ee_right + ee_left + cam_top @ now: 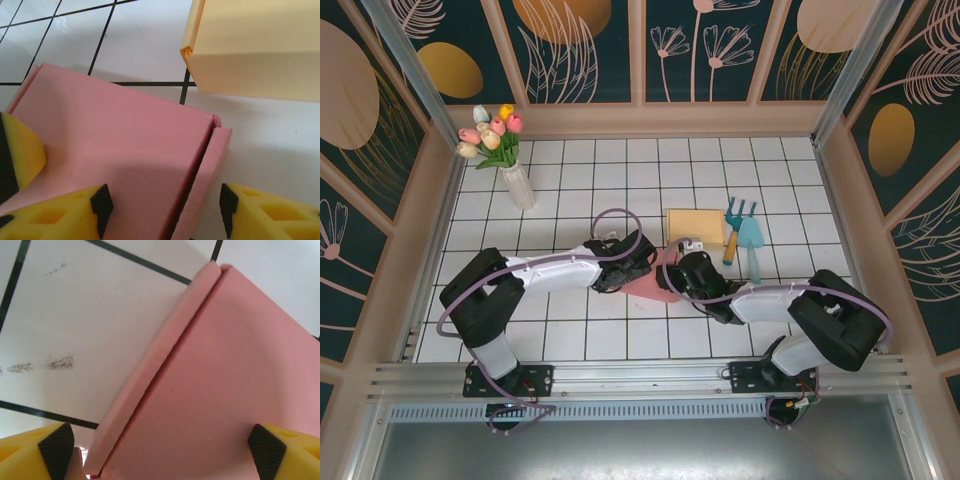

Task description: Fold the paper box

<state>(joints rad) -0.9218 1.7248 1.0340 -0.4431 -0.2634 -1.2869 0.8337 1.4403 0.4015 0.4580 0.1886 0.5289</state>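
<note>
The pink paper box (647, 288) lies folded flat-topped on the white tiled table, between both grippers. In the left wrist view its lid (220, 380) takes up the right half, with a narrow side flap (150, 370) standing slightly off its left edge. My left gripper (161, 452) is open wide just above the lid; the black pad (56, 450) sits beyond the flap. My right gripper (165, 209) is open and straddles the box's (115, 135) other side flap (210, 170), one pad over the lid and the other clear of the flap. From above, the left gripper (620, 270) and right gripper (682, 275) meet over the box.
A folded yellow box (695, 225) (255, 45) sits just behind the pink one. Teal garden tools (745, 232) lie to its right. A white vase of tulips (515, 180) stands at the back left. A yellow finger of the left gripper (15, 155) is over the lid.
</note>
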